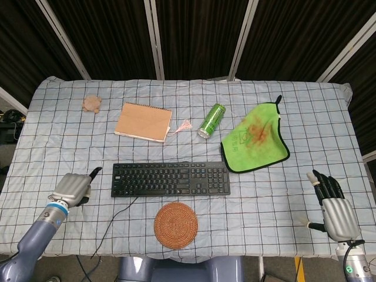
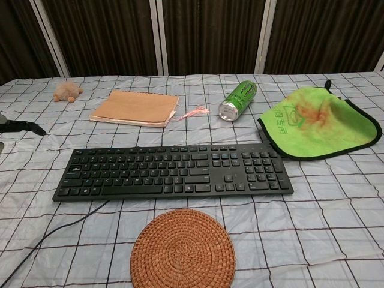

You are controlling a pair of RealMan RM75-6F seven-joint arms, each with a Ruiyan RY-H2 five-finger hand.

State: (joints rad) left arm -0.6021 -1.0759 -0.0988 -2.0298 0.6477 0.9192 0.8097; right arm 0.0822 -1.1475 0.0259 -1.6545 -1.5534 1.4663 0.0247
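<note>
My left hand (image 1: 72, 187) hovers over the checked tablecloth (image 1: 70, 147) just left of the black keyboard (image 1: 170, 179). It holds nothing, and one dark fingertip points at the keyboard's left end. In the chest view only that finger of the left hand (image 2: 21, 126) shows, at the left edge, beside the keyboard (image 2: 174, 170). My right hand (image 1: 335, 207) hovers at the table's front right corner, fingers spread and empty, well clear of the green cloth (image 1: 255, 139). A round woven coaster (image 1: 175, 225) lies in front of the keyboard.
A green can (image 1: 211, 120) lies on its side behind the keyboard. Left of it are a pink tassel (image 1: 183, 126) and a brown notebook (image 1: 143, 121), with a small tan toy (image 1: 91, 104) at the far left. The keyboard's cable (image 1: 111, 226) trails to the front edge.
</note>
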